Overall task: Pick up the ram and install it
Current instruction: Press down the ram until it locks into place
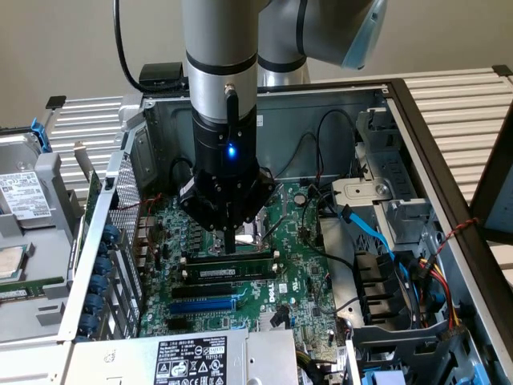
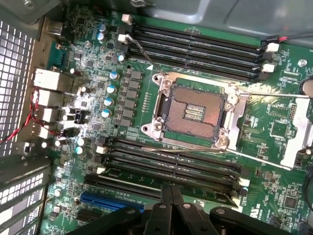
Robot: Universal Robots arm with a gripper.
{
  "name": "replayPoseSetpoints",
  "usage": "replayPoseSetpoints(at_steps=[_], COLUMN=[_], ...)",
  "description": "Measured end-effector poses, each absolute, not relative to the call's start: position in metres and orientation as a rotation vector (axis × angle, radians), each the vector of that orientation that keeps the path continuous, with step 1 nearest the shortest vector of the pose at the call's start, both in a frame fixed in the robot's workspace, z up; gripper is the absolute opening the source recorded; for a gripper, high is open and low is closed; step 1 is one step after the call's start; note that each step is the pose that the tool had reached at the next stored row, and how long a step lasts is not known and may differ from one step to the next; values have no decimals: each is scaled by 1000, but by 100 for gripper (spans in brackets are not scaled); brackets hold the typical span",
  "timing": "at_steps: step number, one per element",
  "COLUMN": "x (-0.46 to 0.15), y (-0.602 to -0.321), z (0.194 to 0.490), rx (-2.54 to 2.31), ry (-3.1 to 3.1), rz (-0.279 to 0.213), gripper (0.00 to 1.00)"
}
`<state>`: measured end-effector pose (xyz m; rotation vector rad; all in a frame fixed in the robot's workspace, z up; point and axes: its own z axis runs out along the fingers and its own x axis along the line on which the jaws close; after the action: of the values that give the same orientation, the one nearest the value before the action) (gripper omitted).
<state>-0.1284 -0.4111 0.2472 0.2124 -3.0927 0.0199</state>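
Basically at the seating stage, judging by how things lie. Exterior view: gripper (image 1: 230, 241) is down inside the open case (image 1: 449, 241), fingers closed together with nothing between them, tips hovering above the ram (image 1: 228, 257), near the middle of the stick's length. The ram lies along a slot (image 1: 228, 277) on the motherboard (image 1: 309, 277), in the bank on the near side of the CPU socket; the stick has a white label on its side. Ram looks level and low in its slot, so pickup and placement look done; whether the end latches have snapped home I can't tell. Wrist view: closed fingertips (image 2: 170, 196) point straight down at the slot bank nearest the camera, just above the green edge of the ram (image 2: 205, 188) running along it. Bare CPU socket (image 2: 194, 111) sits mid-board between two slot banks; the far bank (image 2: 195, 51) looks empty, white latches at its ends. My read: insertion is mostly done and the gripper is clear of the ram; full seating unconfirmed.
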Motion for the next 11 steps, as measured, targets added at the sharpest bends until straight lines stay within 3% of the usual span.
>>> replayPoseSetpoints(at_steps=[11], x=[-128], y=[-411], z=[247], rx=[49], ry=[-3099], rz=[16], gripper=[10])
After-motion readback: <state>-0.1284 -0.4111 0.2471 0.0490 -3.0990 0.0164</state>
